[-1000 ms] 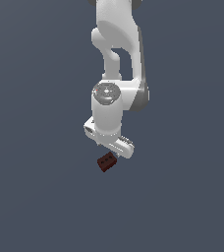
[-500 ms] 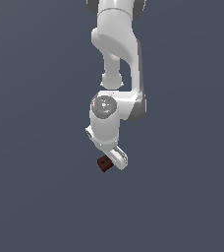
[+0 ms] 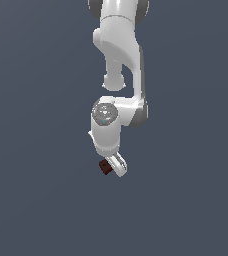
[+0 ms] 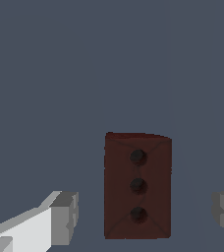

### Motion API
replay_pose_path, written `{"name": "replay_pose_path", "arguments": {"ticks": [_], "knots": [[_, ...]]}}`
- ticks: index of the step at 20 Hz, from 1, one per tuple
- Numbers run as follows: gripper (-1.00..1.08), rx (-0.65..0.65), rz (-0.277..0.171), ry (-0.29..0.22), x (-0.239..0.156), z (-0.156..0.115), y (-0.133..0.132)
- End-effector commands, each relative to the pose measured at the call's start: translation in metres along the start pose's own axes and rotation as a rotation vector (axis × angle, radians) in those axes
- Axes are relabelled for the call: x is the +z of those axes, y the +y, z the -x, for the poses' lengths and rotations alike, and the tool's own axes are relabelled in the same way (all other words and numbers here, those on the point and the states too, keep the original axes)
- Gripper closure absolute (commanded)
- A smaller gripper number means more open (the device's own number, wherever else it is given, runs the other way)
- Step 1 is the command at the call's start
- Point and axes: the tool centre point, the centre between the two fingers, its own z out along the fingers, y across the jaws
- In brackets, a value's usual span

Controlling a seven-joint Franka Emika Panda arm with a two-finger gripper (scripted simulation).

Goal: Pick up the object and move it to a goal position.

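Red-brown block (image 4: 137, 186) with 3 dark spots lies between the open pincer's (image 4: 146, 216) fingers (image 4: 65, 216), untouched.

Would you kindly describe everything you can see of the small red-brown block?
The block is a small dark red-brown rectangular brick with a matte, slightly creased-looking face carrying three dark round spots in a row along its length. In the wrist view it lies between the two fingers of the open gripper, with visible gaps on both sides, so neither pad touches it. In the exterior view it sits just below the white hand, partly hidden by it, on the plain grey surface.
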Motion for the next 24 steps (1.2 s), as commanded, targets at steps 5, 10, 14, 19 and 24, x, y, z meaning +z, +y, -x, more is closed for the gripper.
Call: {"name": "replay_pose_path", "arguments": {"ticks": [5, 10, 14, 19, 24], "knots": [[-0.92, 0.004, 0.0, 0.0, 0.004, 0.0, 0.0], [-0.92, 0.006, 0.0, 0.0, 0.024, 0.0, 0.001], [-0.92, 0.008, 0.0, 0.0, 0.044, 0.0, 0.001], [-0.92, 0.009, 0.0, 0.0, 0.051, 0.0, 0.0], [1.08, 0.009, 0.0, 0.0, 0.051, -0.001, 0.0]]}}
